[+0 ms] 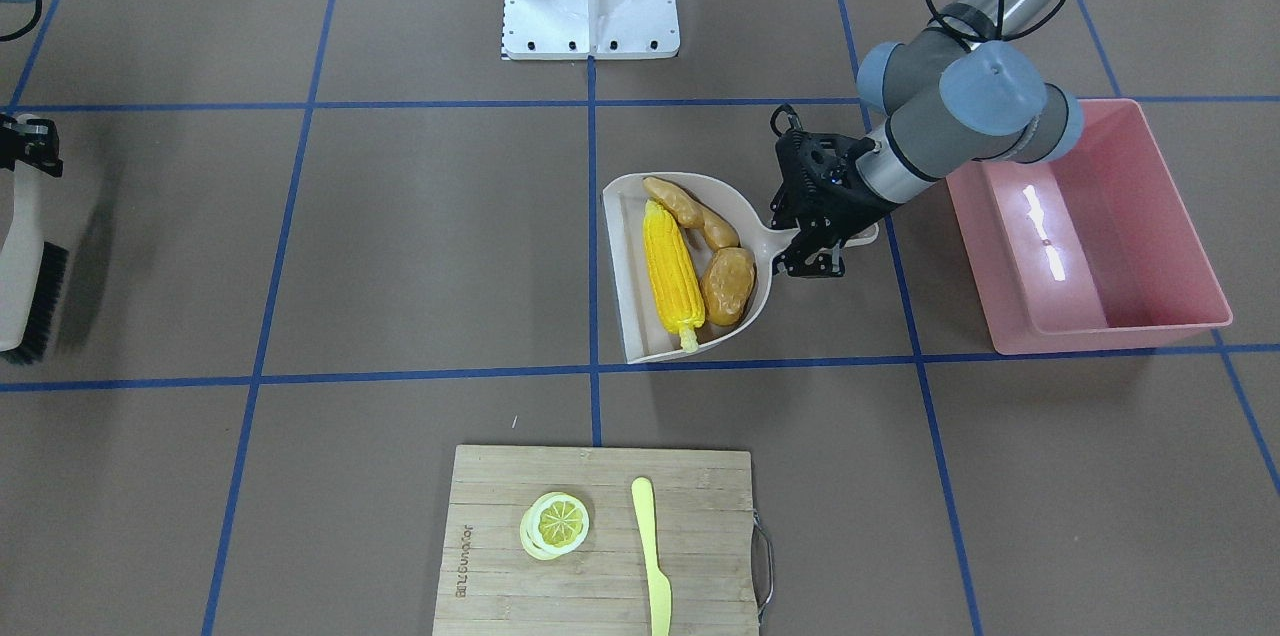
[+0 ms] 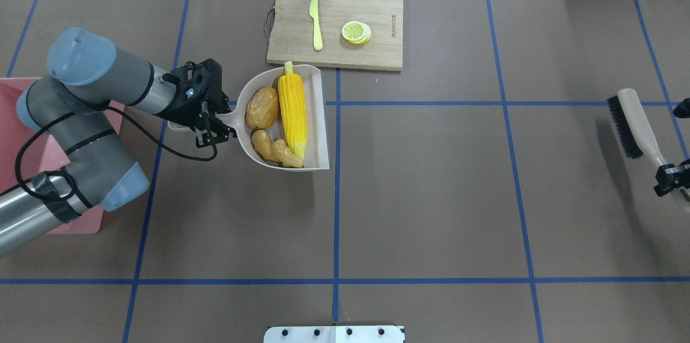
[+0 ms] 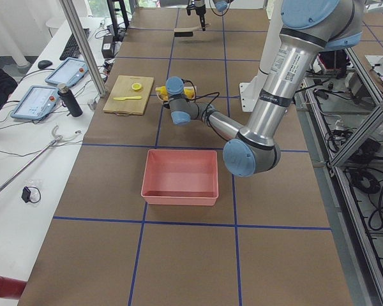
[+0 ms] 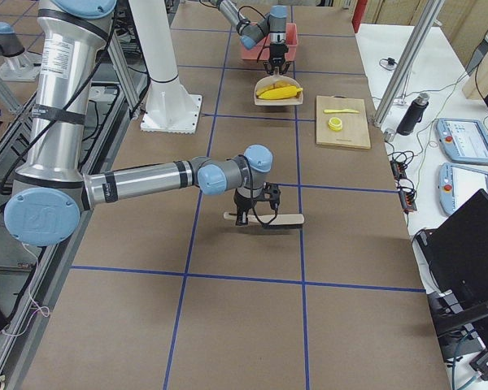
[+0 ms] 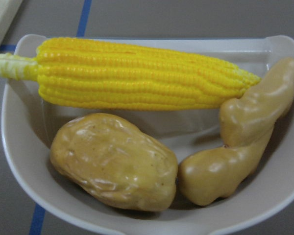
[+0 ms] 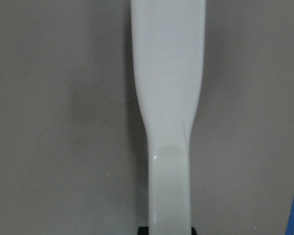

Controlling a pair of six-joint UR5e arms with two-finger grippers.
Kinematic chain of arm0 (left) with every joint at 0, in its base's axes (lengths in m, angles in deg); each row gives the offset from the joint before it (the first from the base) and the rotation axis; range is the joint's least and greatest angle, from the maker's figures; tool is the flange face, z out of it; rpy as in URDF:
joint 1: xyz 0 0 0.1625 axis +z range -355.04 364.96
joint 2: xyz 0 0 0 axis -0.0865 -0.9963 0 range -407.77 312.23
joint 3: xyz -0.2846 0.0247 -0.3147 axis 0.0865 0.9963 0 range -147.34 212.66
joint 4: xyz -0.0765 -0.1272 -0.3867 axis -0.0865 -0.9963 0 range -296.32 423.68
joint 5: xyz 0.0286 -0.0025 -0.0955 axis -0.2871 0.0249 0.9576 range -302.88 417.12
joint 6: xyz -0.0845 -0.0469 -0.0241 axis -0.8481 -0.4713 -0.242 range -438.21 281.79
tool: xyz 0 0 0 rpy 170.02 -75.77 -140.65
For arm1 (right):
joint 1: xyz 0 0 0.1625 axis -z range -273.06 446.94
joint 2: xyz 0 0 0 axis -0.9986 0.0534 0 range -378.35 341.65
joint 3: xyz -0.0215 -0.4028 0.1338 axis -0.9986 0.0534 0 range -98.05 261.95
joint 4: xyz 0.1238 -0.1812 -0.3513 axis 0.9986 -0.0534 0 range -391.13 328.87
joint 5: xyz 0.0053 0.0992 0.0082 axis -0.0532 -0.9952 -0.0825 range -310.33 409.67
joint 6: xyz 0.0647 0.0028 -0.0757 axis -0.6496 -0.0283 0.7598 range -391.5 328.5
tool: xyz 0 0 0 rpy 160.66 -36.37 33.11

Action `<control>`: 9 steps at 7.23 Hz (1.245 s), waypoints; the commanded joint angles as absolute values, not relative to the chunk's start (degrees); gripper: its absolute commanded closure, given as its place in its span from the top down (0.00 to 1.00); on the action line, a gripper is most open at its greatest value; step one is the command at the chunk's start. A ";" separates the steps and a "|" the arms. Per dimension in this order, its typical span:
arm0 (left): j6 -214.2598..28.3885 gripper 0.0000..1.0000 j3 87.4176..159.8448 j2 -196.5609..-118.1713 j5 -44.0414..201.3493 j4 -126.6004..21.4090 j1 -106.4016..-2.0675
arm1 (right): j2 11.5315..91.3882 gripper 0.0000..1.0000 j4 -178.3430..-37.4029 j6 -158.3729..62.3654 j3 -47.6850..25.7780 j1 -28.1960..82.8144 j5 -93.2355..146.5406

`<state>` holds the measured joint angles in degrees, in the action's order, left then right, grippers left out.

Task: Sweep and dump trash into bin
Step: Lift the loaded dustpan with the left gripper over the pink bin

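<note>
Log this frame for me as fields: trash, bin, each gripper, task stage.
trash: corn, ginger and potato, all in the dustpan
bin: empty
left gripper: shut on the dustpan handle
right gripper: shut on the brush handle, away from the dustpan
stage: trash swept in; dump not yet done

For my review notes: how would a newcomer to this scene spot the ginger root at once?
Start at the wooden cutting board; just beside it lies the beige dustpan, its handle held by the left end effector. Of the three toy foods inside, the ginger root is the tan, knobbly, bent piece, unlike the ridged yellow corn cob and the rounder brown potato.
</note>
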<state>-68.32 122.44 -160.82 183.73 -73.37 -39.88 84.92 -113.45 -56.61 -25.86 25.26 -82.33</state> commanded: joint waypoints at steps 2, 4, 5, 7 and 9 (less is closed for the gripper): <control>-68.10 0.00 135.71 -150.99 183.16 -68.68 -49.24 | 90.96 0.00 -111.12 -56.02 -27.54 23.22 -85.32; -67.83 0.00 142.76 -138.97 183.86 -69.55 -55.38 | 93.09 0.00 -107.95 -55.94 -26.86 23.31 -84.98; -67.75 0.00 143.57 -133.61 183.95 -70.95 -58.55 | 93.01 0.00 -107.86 -56.02 -26.42 23.48 -84.89; -62.18 0.00 143.67 -125.16 184.65 -73.51 -62.17 | 92.75 0.00 -107.77 -54.72 -24.84 23.57 -84.80; -48.11 0.00 140.96 -120.92 186.04 -73.07 -69.37 | 92.48 0.00 -107.85 -53.75 -24.05 23.57 -84.89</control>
